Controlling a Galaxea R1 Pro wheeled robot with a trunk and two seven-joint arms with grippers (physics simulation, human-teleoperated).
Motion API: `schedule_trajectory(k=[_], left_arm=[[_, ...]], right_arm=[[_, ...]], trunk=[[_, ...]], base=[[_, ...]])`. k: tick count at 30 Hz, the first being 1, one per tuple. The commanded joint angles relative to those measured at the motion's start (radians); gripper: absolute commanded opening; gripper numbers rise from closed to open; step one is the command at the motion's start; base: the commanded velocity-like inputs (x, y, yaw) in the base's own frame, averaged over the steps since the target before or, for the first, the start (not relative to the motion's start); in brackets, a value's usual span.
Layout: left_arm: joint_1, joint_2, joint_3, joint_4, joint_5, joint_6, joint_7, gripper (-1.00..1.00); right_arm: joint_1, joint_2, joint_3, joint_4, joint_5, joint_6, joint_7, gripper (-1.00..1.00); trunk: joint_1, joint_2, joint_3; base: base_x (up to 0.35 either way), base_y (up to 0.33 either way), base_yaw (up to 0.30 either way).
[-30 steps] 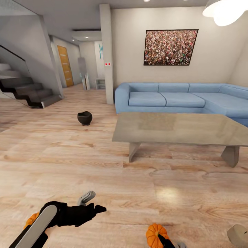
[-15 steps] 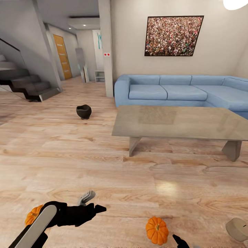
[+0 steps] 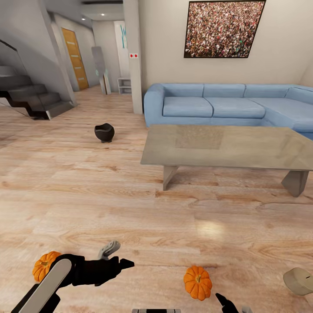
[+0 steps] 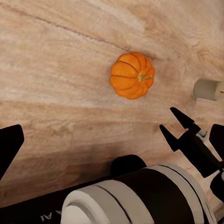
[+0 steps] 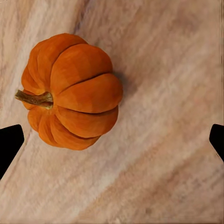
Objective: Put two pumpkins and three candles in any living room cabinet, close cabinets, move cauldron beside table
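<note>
Orange is catching my eye at both sides of the pale wood plank floor (image 3: 87, 191): I am counting two small ribbed pumpkins, one candle and one cauldron. Starting at my left, the first small orange ribbed pumpkin (image 3: 43, 266) is lying on the boards half behind my left arm, whose black left gripper (image 3: 125, 263) is hanging just above the floor, pointing to the right; its jaws are standing apart with nothing between them. Farther off on that side, the small round black wide-mouthed cauldron (image 3: 104, 132) is sitting on open floor, well apart from the low rectangular coffee table with the glossy grey top (image 3: 226, 147), so that step is looking not yet done. Moving rightward, the second orange pumpkin (image 5: 70, 91) is sitting upright, stem up, and my right gripper (image 3: 228, 303) is hovering just beside it, jaws wide apart and empty, the pumpkin not yet between them. I am judging that I am lining up this pickup; the next move is calling for shifting over the pumpkin, lowering, then closing on its ribs. Farthest right, one short beige cylindrical candle (image 3: 298, 280) is lying near that pumpkin.
</note>
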Motion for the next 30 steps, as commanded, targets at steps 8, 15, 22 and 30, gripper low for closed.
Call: schedule_trajectory(k=[8,15,22,30], left_arm=[[-0.001,0.001,-0.003,-0.001,0.012,0.001,0.010,1.00],[0.000,0.001,-0.003,-0.001,0.012,0.001,0.011,1.00],[0.000,0.002,0.000,-0.001,0.012,0.001,0.010,1.00],[0.000,0.002,-0.003,-0.001,0.012,0.001,0.010,1.00]], right_arm=[[0.000,-0.001,0.007,0.001,-0.011,-0.002,0.009,1.00],[0.000,-0.001,0.004,0.000,-0.011,-0.004,0.009,1.00],[0.000,0.000,0.003,0.001,-0.012,-0.008,0.004,1.00],[0.000,0.002,0.004,0.002,-0.014,-0.010,-0.006,1.00]], trunk=[[0.000,0.000,-0.001],[0.000,0.000,-0.001],[0.000,0.000,-0.001],[0.000,0.000,-0.001]], base=[[0.000,0.000,0.000],[0.092,0.033,0.000],[0.066,0.008,0.000],[0.037,0.007,0.000]])
